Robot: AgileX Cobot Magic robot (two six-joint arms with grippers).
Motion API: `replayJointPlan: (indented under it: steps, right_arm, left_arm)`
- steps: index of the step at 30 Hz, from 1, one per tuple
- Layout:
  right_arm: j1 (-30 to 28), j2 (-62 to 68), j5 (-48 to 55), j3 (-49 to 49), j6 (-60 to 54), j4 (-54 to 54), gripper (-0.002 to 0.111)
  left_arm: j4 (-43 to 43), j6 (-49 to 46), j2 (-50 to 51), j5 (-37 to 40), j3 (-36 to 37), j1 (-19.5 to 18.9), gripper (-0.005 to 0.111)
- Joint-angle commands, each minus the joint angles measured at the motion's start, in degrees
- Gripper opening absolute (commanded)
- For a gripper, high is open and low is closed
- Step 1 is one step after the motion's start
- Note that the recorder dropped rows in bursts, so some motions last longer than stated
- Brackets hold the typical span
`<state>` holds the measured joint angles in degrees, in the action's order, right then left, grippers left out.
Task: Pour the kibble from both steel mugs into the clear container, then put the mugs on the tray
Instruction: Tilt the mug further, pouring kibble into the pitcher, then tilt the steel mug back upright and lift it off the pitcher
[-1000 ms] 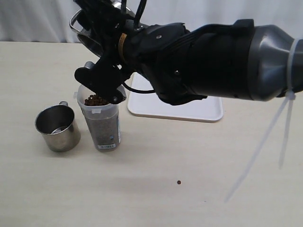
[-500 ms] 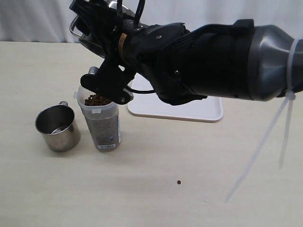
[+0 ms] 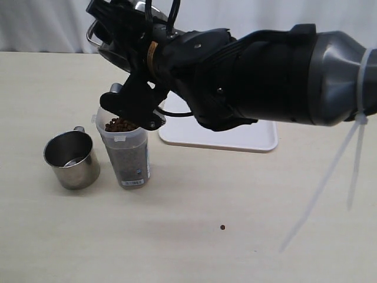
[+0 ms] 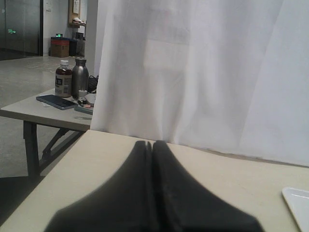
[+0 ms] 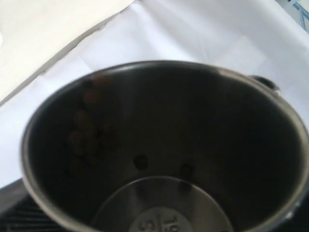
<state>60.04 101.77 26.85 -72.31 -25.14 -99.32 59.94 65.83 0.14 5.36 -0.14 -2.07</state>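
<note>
**Above container: second pour nearly done**

My right pincer was clamped on the tilted mug over the container, with kibble heaped at its rim. A few pellets clung inside the mug. My left pincer was closed and empty. The other mug looked empty. Next, I judged: tip further, then carry to the tray.

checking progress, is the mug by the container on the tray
No, the mug stands on the bare table beside the container, apart from the tray.
</note>
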Motion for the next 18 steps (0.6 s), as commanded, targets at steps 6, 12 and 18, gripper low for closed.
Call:
replayJointPlan:
  steps: [6, 12, 18]
  right_arm:
    - [1.2, -0.5, 0.5, -0.7, -8.1, -0.6, 0.005]
    - [1.4, -0.5, 0.6, -0.7, -6.2, -0.6, 0.005]
    - [1.4, -0.5, 0.7, -0.7, -8.6, -0.6, 0.005]
  left_arm:
    - [0.0, 0.5, -0.1, 0.0, 0.1, 0.1, 0.000]
    - [0.0, 0.5, -0.1, 0.0, 0.1, 0.1, 0.000]
    - [0.0, 0.5, -0.1, 0.0, 0.1, 0.1, 0.000]
